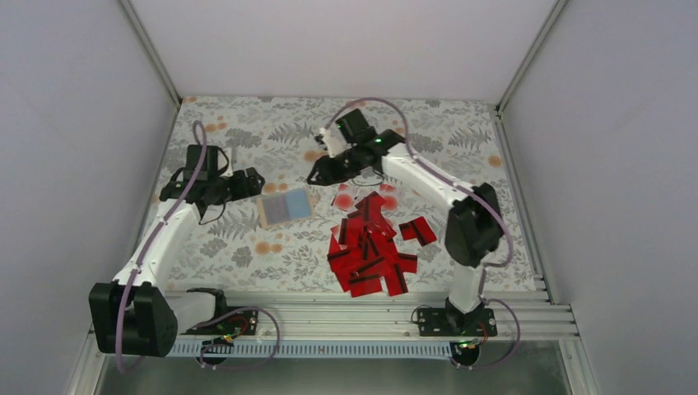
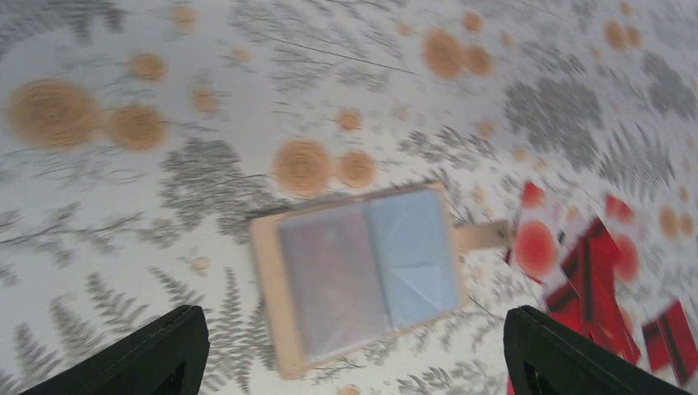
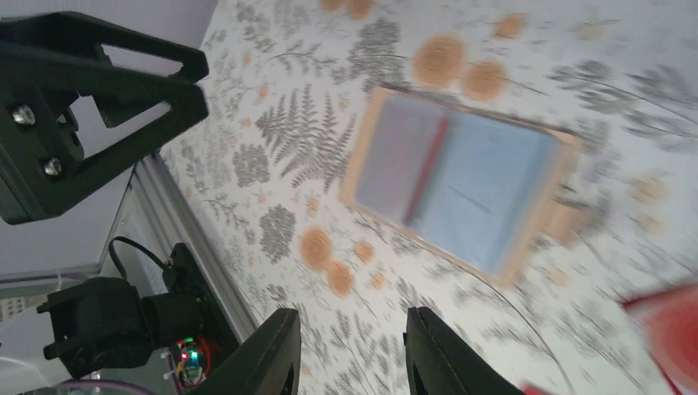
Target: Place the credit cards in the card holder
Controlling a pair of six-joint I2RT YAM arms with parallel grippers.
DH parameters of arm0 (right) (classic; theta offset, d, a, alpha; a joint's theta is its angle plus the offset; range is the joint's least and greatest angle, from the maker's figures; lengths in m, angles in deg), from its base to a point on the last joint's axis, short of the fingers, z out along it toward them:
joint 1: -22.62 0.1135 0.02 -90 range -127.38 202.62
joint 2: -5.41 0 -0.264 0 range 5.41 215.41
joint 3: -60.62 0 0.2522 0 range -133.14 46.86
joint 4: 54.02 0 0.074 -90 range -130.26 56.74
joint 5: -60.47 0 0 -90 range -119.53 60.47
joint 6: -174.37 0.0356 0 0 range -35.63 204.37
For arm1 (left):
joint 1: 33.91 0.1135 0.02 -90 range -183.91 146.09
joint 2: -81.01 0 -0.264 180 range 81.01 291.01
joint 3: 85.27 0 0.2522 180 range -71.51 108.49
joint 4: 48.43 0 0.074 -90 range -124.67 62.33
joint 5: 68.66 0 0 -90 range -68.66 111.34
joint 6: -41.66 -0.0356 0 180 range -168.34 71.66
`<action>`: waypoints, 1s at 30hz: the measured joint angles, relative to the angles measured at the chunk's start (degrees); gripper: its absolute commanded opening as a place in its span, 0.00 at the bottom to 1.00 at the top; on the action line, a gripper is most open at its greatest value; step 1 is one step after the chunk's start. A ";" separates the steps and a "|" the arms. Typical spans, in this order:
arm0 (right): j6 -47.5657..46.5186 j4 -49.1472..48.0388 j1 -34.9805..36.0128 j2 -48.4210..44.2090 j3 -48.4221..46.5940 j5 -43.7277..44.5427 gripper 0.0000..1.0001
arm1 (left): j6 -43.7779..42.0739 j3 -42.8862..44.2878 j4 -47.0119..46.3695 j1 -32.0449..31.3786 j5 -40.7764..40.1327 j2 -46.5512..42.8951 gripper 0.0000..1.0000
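Observation:
The card holder [image 1: 284, 207] lies open on the cloth, a tan frame with clear bluish sleeves. It also shows in the left wrist view [image 2: 362, 276] and the right wrist view [image 3: 461, 185]. The credit cards [image 1: 370, 247] lie in a red heap to its right, and some show in the left wrist view [image 2: 593, 271]. My left gripper [image 1: 249, 183] hovers just beyond the holder's left end, jaws wide open and empty [image 2: 354, 362]. My right gripper [image 1: 316, 174] hovers beyond the holder's right end, open and empty [image 3: 350, 354].
Two red cards [image 1: 418, 231] lie apart to the right of the heap. The left gripper's black frame [image 3: 90, 107] shows in the right wrist view. A metal rail [image 1: 362, 317] runs along the near edge. White walls enclose the table.

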 measured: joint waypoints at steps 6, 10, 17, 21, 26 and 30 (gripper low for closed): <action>0.46 0.02 -6.99 -12.31 14.16 3.87 0.34 | -2.12 0.00 -2.60 -9.42 4.79 0.28 0.80; 1.20 0.17 -12.48 -17.59 23.61 5.35 0.35 | -2.32 0.07 -5.79 -16.15 8.22 2.73 0.77; 2.67 -0.02 -21.16 -23.04 36.33 6.10 0.37 | -2.36 3.34 -8.81 -27.58 10.97 14.45 0.72; 4.07 0.11 -25.57 -25.55 42.29 7.28 0.39 | -2.36 7.98 -8.85 -33.88 10.78 22.38 0.72; 5.01 0.04 -30.82 -28.59 47.69 8.00 0.44 | -2.16 15.98 -9.18 -40.44 10.62 30.80 0.65; 4.85 -1.60 -31.69 -29.64 52.46 4.04 0.47 | -2.36 20.98 -9.53 -43.58 11.06 36.65 0.52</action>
